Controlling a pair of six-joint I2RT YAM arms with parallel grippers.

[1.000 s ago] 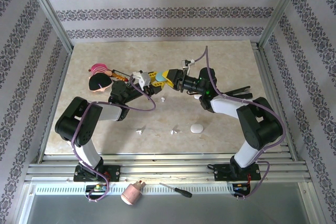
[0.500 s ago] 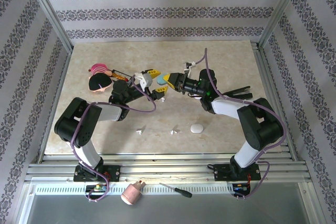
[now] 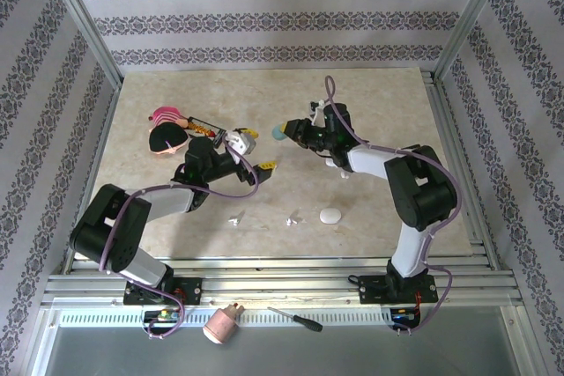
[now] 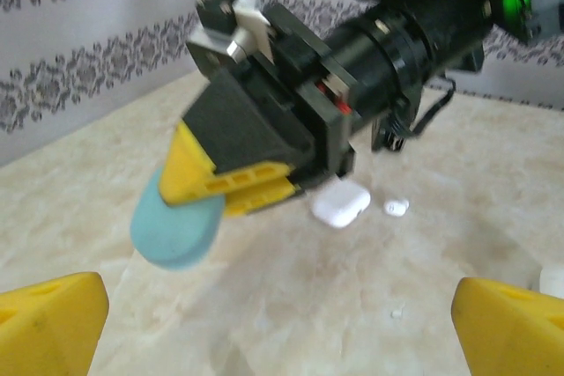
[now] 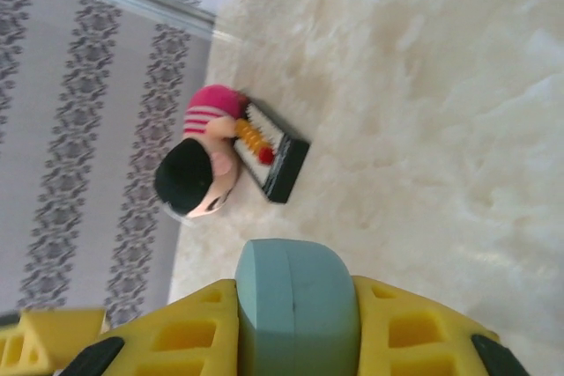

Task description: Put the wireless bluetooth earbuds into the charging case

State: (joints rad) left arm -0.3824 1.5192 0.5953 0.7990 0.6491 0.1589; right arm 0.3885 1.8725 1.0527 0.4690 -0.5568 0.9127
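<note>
Top view: left gripper [image 3: 257, 149], centre-left, spread fully and empty; a second ago pinched at the blue case [image 3: 278, 133], now drawn back. Right gripper [image 3: 285, 132] clamped on that case alone. Handover judged done. Earbuds [image 3: 235, 217], lower centre, loose on the table [image 3: 388, 103]; none inserted.

Left wrist: own fingertips [image 4: 48, 323] at the bottom corners, nothing between. Blue case centre-left; white case [image 4: 341, 202] mid-frame, one bud beside.

Right wrist: blue case squeezed between yellow fingers [image 5: 176, 332], bottom centre.
</note>
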